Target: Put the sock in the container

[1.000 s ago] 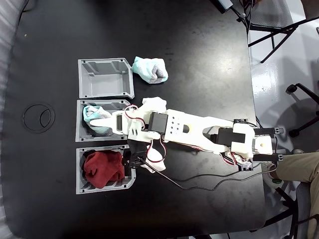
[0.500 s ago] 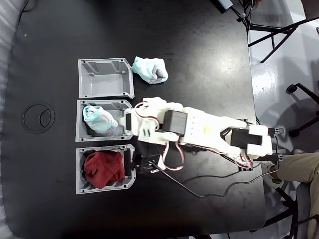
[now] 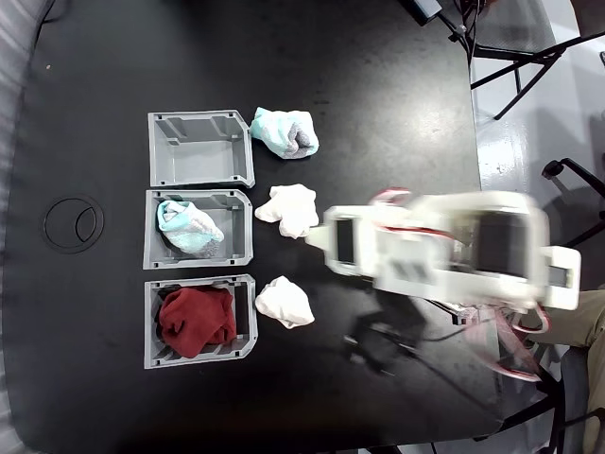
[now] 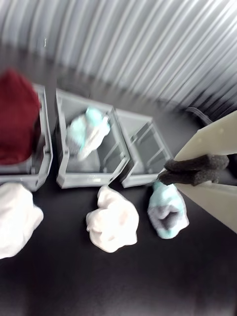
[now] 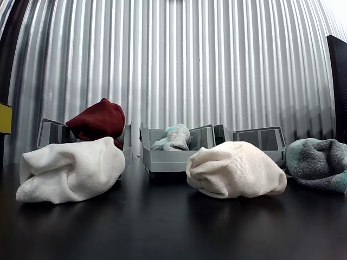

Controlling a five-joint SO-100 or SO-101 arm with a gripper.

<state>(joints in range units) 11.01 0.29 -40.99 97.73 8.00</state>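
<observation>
Sock, a fist-sized balled one in pale mint-white with a speckled grey end (image 3: 187, 227), lies inside the middle light grey plastic open-top bin (image 3: 149, 248), the container of the task, grey end toward the bin's open side in the fixed view. It looks soft and loosely balled, and it rests below the rim. Nothing touches it.

By these pictures the placing step looks done. What remains, I judge, is only for the arm to stay clear of the container so that nothing catches on the sock.

Just outside the container's cut-corner side lies a plain white cloth bundle (image 3: 288, 209). The like bin on one side of the container holds a dark red cloth (image 3: 196, 320), with a second white bundle (image 3: 284, 303) by it. The like bin on the other side (image 3: 194, 149) is empty, and a deeper aqua balled sock (image 3: 284, 130) lies beside it.

The two-finger gripper (image 4: 170, 175) hangs well apart from the container. It carries nothing that I can see, and its fingers are closed.
</observation>
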